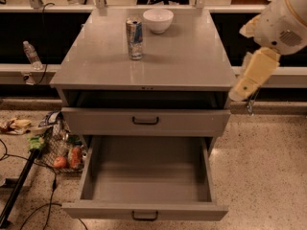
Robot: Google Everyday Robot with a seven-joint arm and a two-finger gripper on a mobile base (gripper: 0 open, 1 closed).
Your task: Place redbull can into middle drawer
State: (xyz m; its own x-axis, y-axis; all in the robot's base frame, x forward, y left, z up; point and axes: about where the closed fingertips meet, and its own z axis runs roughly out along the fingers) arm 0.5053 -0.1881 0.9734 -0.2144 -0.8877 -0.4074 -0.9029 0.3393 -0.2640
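Observation:
The redbull can (pixel 135 37), slim and silver-and-blue, stands upright on the grey cabinet top (pixel 182 56), toward the back left of centre. The middle drawer (pixel 148 174), the lowest one, is pulled out wide and holds nothing; its small black handle (pixel 145 216) is at the front. My gripper (pixel 241 91) hangs at the end of the cream arm (pixel 276 23), just off the cabinet's right edge well above top height, well to the right of the can and above the drawer's level. It holds nothing that I can see.
A white bowl (pixel 158 19) sits just behind and right of the can. The drawer front above (pixel 145 121) is shut. On the floor at left are a wire basket with food (pixel 62 152), a black pole (pixel 19 186) and cables. A water bottle (pixel 31 54) stands on the left ledge.

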